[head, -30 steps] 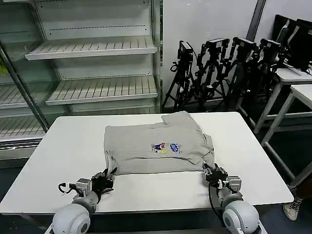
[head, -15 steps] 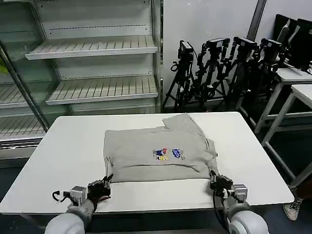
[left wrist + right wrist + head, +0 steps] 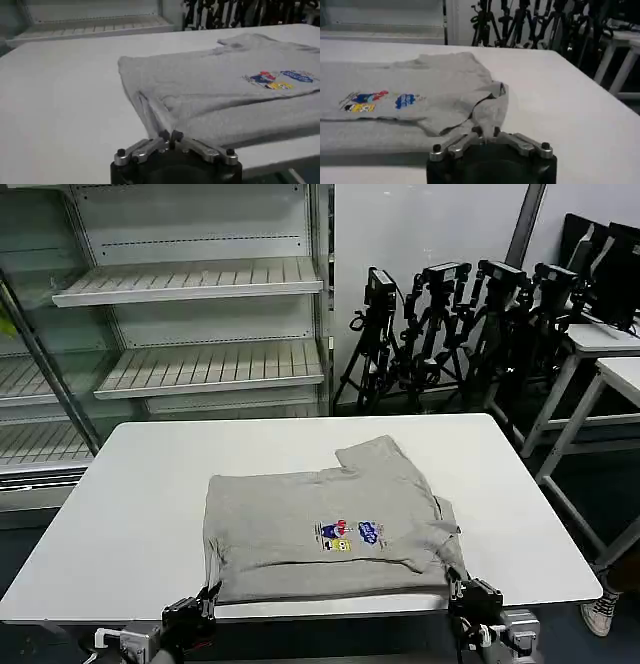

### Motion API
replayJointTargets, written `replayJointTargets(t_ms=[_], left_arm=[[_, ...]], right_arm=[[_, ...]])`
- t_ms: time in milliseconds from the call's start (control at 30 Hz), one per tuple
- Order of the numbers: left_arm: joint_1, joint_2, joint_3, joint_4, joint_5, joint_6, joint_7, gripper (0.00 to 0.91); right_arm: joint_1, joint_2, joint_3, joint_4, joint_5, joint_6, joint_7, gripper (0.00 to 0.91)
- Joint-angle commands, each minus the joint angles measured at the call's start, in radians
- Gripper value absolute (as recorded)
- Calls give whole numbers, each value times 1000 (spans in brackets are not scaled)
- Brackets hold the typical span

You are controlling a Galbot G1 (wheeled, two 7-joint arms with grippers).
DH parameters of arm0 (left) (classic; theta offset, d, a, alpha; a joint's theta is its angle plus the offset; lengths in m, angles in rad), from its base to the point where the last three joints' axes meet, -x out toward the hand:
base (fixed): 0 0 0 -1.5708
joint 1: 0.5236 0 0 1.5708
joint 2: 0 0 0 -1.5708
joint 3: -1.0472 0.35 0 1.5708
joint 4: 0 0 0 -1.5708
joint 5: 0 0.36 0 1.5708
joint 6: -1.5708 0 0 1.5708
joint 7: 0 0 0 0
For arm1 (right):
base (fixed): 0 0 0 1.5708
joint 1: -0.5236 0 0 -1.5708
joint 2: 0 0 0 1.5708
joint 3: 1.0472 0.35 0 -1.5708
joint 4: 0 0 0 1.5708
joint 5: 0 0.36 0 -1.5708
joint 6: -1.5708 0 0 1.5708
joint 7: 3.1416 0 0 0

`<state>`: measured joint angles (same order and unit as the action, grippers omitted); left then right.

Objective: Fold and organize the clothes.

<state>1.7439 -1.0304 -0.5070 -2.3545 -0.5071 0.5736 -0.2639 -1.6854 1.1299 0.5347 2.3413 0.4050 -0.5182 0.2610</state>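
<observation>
Head view: grey T-shirt lies partly folded on the white desk, its near hem at the desk's front edge, print facing up, one sleeve sticking out at the far side. Left claw is clenched on the shirt's near-left corner; the left wrist view shows the fingertips pinching a ridge of fabric. Right claw is clenched on the near-right corner, a fold of cloth nipped between its tips in the right wrist view.

Change over the last second: both claws have drawn back toward the robot, past the desk's front edge, and the shirt has slid with them from mid-desk to the near edge. Judgement: this is a repositioning drag, bringing the garment within reach; the folds themselves remain to be finished.
</observation>
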Motion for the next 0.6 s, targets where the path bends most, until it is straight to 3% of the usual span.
replayJointTargets(t_ms=[33,133,300,467,600], left_arm=[[107,-7,-52,-107,40,3,2,907],[66,4,-80,-132,32,3,0,907],[-116,63,-101,-60,-82,2,-29,907],[-391,120,-23,104,-191,3,-66,907],[-603,125,105,278,-198,4,-75,907]], right_arm=[[-72,-4,52,126,-19,57,8,907],[-27,-19,76,140,18,82,12,907],[185,-54,49,30,106,42,46,907],[464,-76,-47,-153,171,-12,87,907],[653,-71,-146,-301,186,-43,98,907]])
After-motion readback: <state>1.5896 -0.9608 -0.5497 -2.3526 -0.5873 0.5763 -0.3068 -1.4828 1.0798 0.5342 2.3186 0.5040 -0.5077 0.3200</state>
